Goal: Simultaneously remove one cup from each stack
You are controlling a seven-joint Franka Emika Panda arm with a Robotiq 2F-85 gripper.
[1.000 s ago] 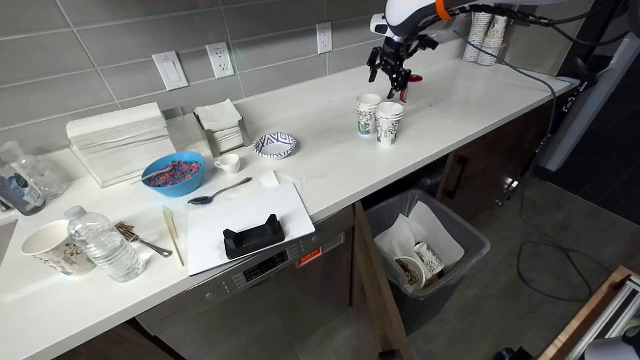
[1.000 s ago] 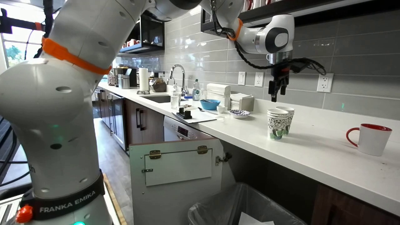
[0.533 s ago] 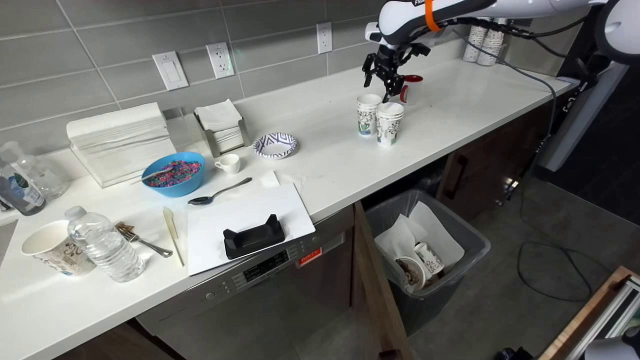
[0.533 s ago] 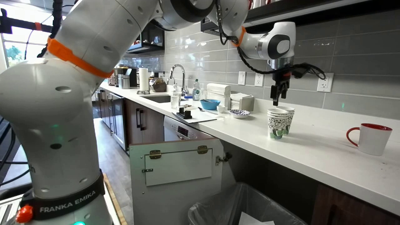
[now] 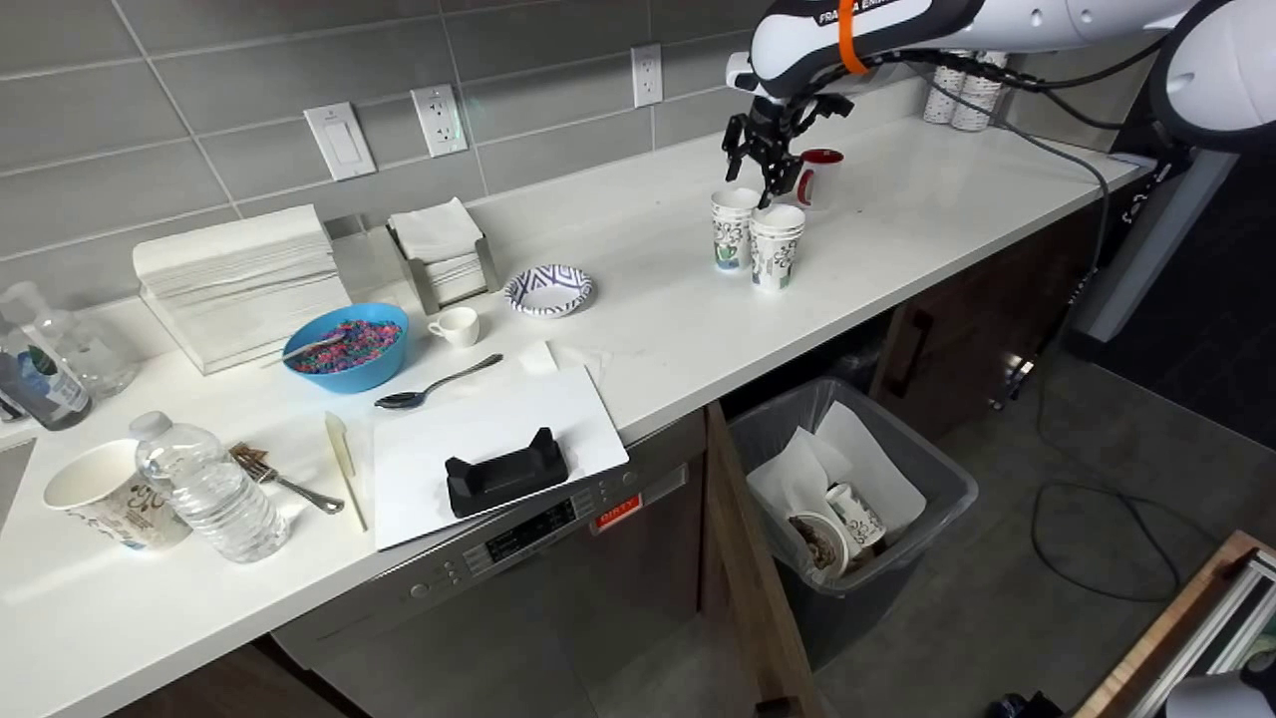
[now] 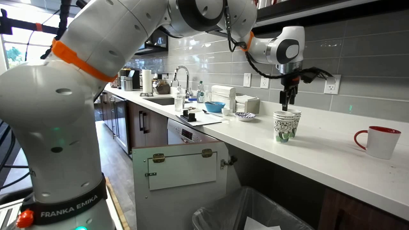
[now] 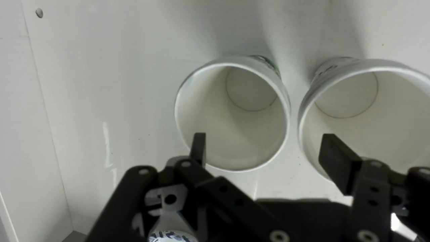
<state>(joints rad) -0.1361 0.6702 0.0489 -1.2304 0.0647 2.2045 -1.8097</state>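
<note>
jaws — wide apart, holding nothing | just over both cup stacks (image 5: 775, 251) | stacks upright — side by side

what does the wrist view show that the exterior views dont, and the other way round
Only the wrist view shows the inside bottoms of both top cups and the gap between them.

Only the exterior views show the red-lined mug, blue bowl, water bottle and trash bin.

All share those cups, the open tool, the patterned bowl and the counter.
</note>
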